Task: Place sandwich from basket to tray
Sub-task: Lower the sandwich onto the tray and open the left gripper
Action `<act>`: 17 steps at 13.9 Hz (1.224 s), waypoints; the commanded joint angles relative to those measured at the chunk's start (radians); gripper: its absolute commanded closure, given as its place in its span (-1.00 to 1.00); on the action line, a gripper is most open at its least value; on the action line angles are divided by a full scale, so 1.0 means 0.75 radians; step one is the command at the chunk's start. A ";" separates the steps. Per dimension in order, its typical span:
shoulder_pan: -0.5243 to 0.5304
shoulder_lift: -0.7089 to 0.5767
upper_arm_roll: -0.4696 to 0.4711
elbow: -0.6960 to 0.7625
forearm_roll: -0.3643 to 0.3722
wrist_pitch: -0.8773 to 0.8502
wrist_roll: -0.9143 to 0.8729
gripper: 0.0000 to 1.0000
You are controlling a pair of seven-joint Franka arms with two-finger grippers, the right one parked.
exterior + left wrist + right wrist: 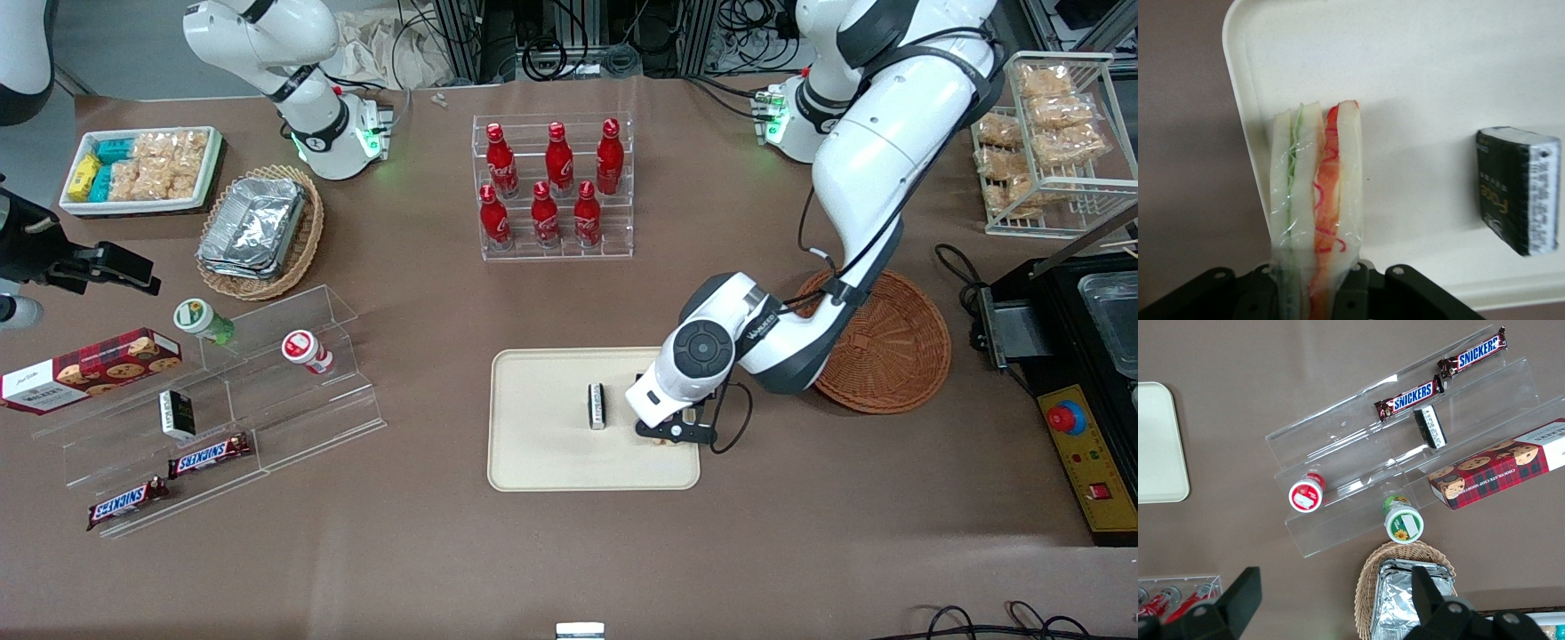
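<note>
Tray (pixel 542 458) holds dark packet (pixel 597 406); hand (pixel 665 435) grips sandwich (pixel 1315 200) above it.

Sandwich (pixel 1315 200): plastic-wrapped wedge of white bread layers with green and red-orange filling on the cut edge. It stands on edge, clamped between the fingers (pixel 1355 290) of the gripper (pixel 673 433), over the tray's end at 3 o'clock in the front view.

Tray (pixel 542 462): flat, cream-beige, rounded corners, low rim, lying on the tabletop.

Basket (pixel 889 356): round, shallow, reddish-brown wicker, at the tray's 2 o'clock, just beside it.
</note>
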 commanded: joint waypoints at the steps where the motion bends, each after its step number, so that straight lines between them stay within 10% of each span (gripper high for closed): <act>1: -0.008 0.044 -0.009 0.048 0.043 -0.008 -0.033 1.00; 2: -0.006 0.048 -0.009 0.048 0.057 -0.008 -0.033 0.81; 4: -0.006 0.071 -0.009 0.048 0.096 -0.006 -0.037 -0.67; 5: -0.006 0.075 -0.009 0.048 0.098 0.006 -0.037 -0.99; 14: 0.008 -0.094 -0.020 0.023 0.076 -0.018 -0.159 -0.99; 17: 0.016 -0.323 -0.020 0.009 -0.087 -0.170 -0.133 -0.99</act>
